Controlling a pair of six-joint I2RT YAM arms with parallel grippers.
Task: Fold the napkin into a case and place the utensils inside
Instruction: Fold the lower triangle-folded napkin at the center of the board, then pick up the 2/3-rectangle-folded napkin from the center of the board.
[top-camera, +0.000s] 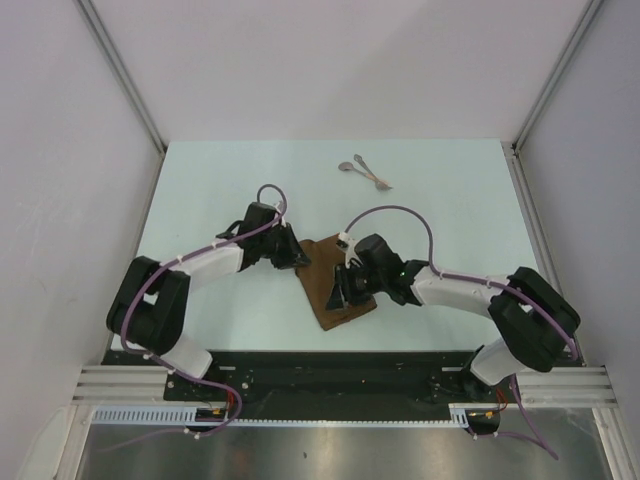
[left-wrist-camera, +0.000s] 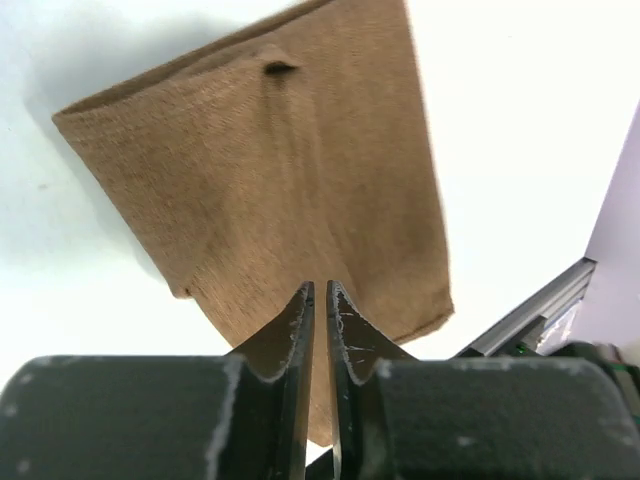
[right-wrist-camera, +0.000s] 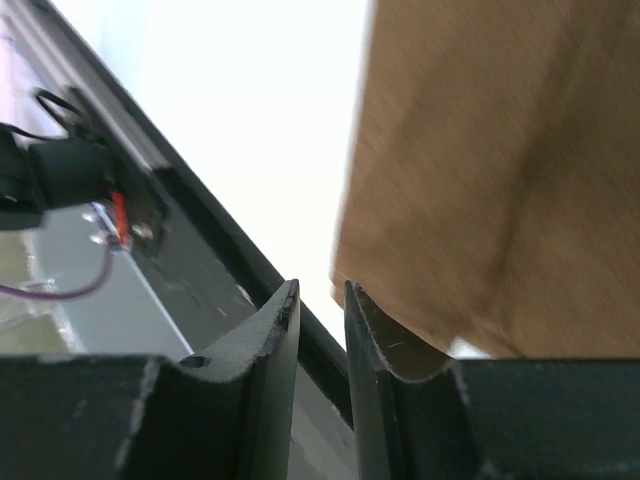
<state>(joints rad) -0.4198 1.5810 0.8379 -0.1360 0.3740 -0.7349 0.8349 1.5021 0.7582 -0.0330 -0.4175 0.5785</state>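
The brown napkin (top-camera: 320, 268) lies folded on the white table, near the middle front. It also shows in the left wrist view (left-wrist-camera: 270, 170) and, blurred, in the right wrist view (right-wrist-camera: 480, 180). My left gripper (top-camera: 298, 256) is at its far left corner, with its jaws (left-wrist-camera: 320, 286) shut just over the cloth and nothing seen between them. My right gripper (top-camera: 336, 294) is over the napkin's near right part, its jaws (right-wrist-camera: 322, 286) slightly parted and empty beside the cloth's edge. The two silvery utensils (top-camera: 365, 172) lie crossed at the far side, apart from both grippers.
A black rail (top-camera: 330, 365) runs along the table's near edge, close to the napkin's near end; it also shows in the right wrist view (right-wrist-camera: 230, 260). Grey walls enclose the table on the left, right and back.
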